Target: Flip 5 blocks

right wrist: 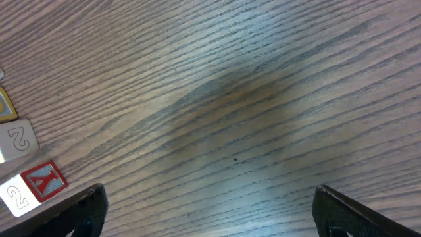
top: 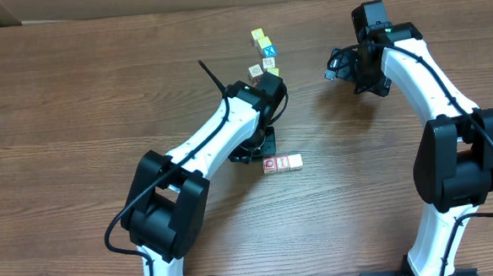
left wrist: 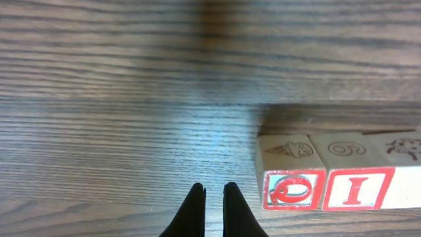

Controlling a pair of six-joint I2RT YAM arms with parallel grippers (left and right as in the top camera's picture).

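Note:
A short row of blocks (top: 282, 163) lies in the middle of the table. In the left wrist view its red-bordered O block (left wrist: 294, 189) and I block (left wrist: 358, 187) sit just right of my left gripper (left wrist: 214, 192). That gripper is shut with nothing between its tips and hangs low over the wood, left of the row (top: 249, 154). More blocks (top: 269, 64) cluster at the back, partly hidden by the left arm. The right gripper (top: 338, 68) stands open and empty to their right. Its view (right wrist: 210, 210) shows a red-lettered block (right wrist: 45, 179) at the left edge.
Yellow-topped cubes (top: 258, 36) and a blue-topped cube (top: 265, 44) stand at the far end of the back cluster. A pale cube with a 2 (right wrist: 18, 138) lies by the red-lettered one. The left arm (top: 212, 131) crosses the table from the front.

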